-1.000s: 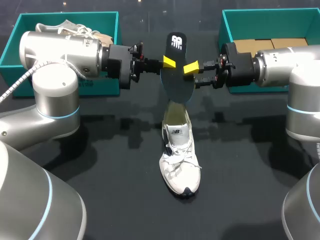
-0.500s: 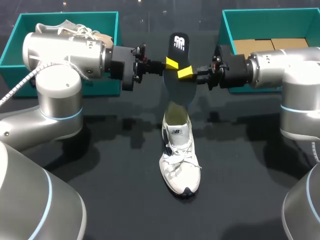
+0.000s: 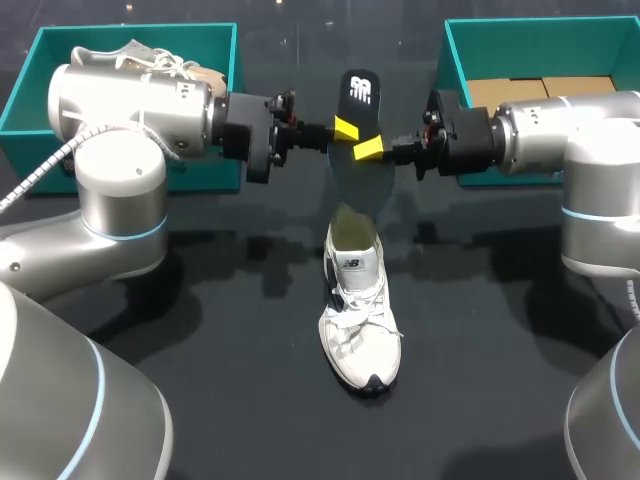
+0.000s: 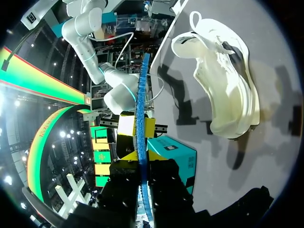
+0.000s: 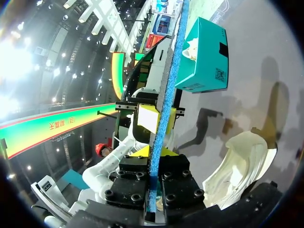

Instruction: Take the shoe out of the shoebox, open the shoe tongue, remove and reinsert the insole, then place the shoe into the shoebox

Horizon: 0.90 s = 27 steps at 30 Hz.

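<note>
The white sneaker [image 3: 360,320] lies mid-table, toe nearest the robot. Above its heel the insole [image 3: 358,95] stands upright, pinched by the left gripper [image 3: 343,129] and the right gripper [image 3: 368,150] (one from each side). Two teal shoeboxes [image 3: 458,45] sit beyond.

2 shoes [image 3: 361,335] [image 3: 140,55], 1 insole [image 3: 358,172], 2 teal boxes [image 3: 30,90] [image 3: 458,45], 2 grippers [image 3: 345,128] [image 3: 368,148].

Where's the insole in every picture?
Head view: insole held upright, just above the white shoe.
Left wrist view: insole edge-on, a thin blue strip, with the white shoe beside it.
Right wrist view: insole edge-on again, white shoe beside it.
Shared landmark: the white shoe.
</note>
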Motion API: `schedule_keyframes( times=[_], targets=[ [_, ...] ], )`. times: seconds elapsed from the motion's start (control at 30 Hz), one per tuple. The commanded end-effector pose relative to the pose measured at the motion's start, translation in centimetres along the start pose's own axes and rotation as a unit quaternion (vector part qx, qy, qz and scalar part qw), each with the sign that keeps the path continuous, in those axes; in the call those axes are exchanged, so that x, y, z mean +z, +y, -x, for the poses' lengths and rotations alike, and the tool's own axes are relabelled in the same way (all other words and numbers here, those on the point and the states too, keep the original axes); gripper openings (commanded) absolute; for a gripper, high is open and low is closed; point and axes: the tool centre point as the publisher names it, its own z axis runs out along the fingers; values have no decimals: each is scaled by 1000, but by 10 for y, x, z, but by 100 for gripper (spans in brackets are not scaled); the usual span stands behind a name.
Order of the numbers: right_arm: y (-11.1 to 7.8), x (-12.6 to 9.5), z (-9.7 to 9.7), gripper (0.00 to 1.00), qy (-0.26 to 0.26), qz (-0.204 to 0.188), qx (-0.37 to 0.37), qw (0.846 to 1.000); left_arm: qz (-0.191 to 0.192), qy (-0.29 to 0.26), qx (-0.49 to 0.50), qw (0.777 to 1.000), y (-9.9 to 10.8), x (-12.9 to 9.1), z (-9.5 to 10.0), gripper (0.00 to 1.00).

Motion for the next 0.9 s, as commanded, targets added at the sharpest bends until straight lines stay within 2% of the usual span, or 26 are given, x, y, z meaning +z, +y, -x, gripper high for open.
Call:
schedule_keyframes(
  times=[0.03, 0.07, 0.2, 0.27, 0.33, 0.4, 0.83, 0.87, 0.9],
  targets=[
    [1, 2, -1, 0, 1, 0, -3, 1000, -11, 8, -1, 1000, -3, 0, -1, 56],
    [1, 1, -1, 0, 1, 1, -4, 1000, -15, 11, -4, 1000, -5, -3, 0, 100],
    [0, -4, 2, 0, 0, 5, -6, 1000, -25, 38, -40, 998, -11, -21, -1, 100],
    [-1, -7, 3, 0, 0, 6, -8, 1000, -42, 47, -82, 995, -14, -33, -6, 100],
    [0, -11, 6, 0, 1, 7, -10, 1000, -47, 91, -79, 992, -21, -45, -12, 100],
    [2, -16, 10, 0, 7, 15, -2, 1000, -47, 91, -79, 992, -21, -45, -12, 100],
    [2, -16, 10, 0, 7, 15, -2, 1000, -47, 91, -79, 992, -21, -45, -12, 100],
    [2, -16, 10, 0, 7, 15, -2, 1000, -24, 104, -103, 989, -22, -40, -11, 100],
    [4, -20, 9, 0, 9, 15, -6, 1000, -31, 94, -131, 986, -23, -40, -12, 100]
  ],
)
